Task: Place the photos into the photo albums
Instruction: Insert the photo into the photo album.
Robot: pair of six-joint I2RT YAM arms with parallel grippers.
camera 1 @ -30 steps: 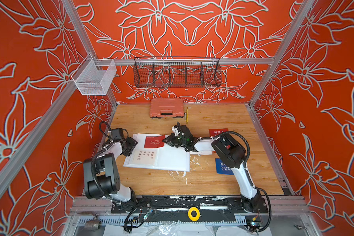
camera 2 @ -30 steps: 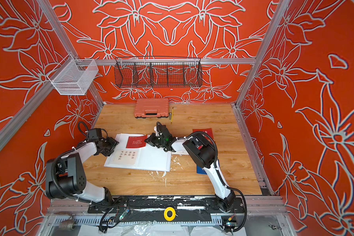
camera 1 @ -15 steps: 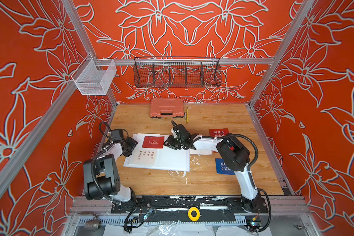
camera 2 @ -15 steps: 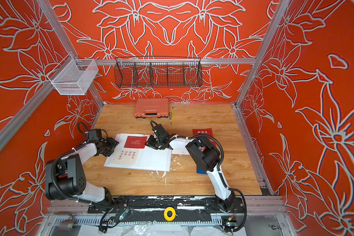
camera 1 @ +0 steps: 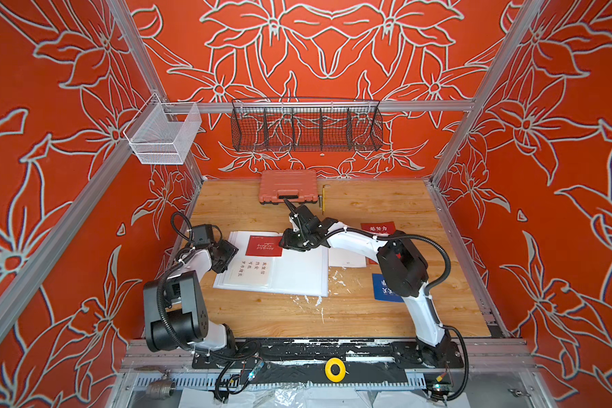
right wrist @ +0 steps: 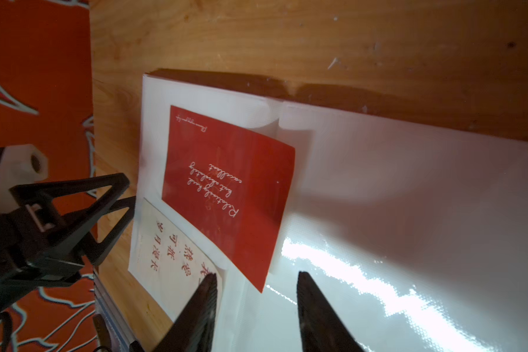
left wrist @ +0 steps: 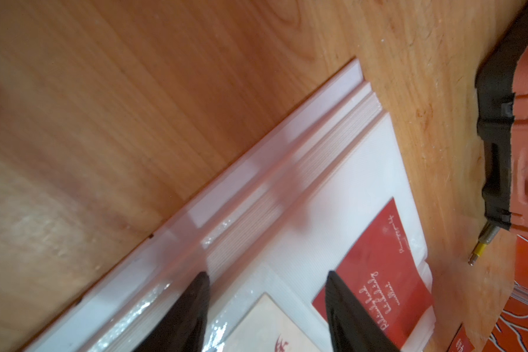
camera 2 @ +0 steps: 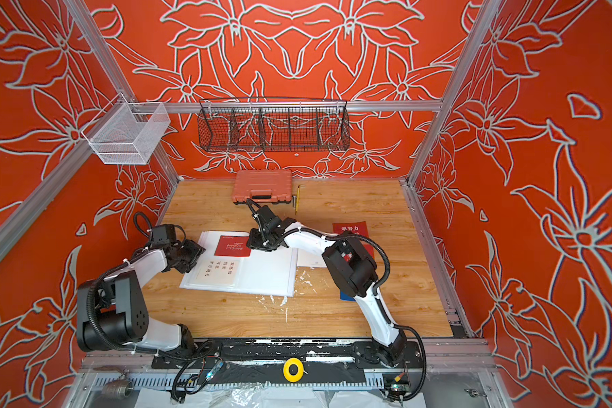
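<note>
Two jaws on your right claw (right wrist: 256,275) stand half apart, gripping nothing; the red card (right wrist: 226,189) just ahead sits askew, so nudge it squarely into the album (right wrist: 409,198) sleeve.

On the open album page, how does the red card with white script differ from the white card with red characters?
The red card with white script has its spine-side edge apparently lifted, casting a shadow; the white card with red characters lies flat. The red card sits nearer the orange plastic case than the white card does. Both are rectangles on one page of the white album.
</note>
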